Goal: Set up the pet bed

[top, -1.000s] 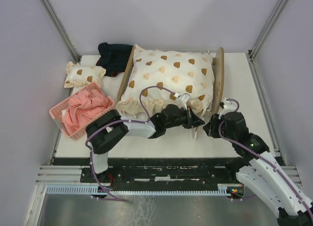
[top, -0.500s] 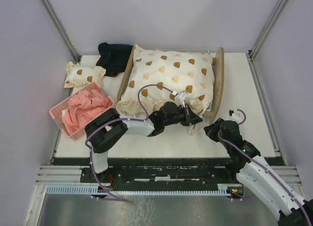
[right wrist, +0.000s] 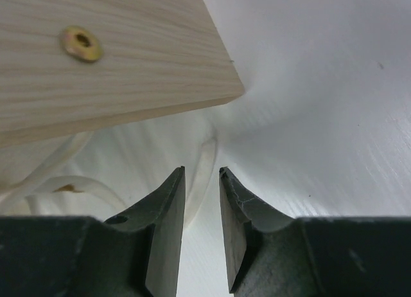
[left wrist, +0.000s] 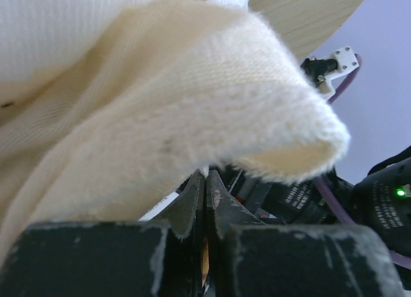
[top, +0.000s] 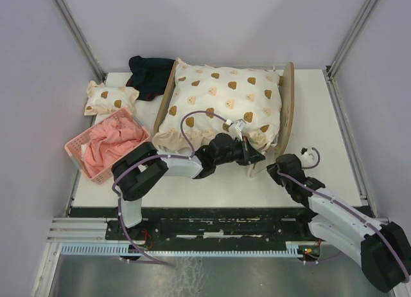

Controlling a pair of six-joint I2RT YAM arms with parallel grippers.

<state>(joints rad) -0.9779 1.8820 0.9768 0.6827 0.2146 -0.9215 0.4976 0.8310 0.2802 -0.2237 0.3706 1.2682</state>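
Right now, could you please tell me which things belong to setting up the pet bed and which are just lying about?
Job: pet bed, bear-print quilt on it, left pincer, right pincer.
Lying about: pink basket, pink cloth in it, small bear-print pillow, dark cloth.

No legible text or labels anywhere.
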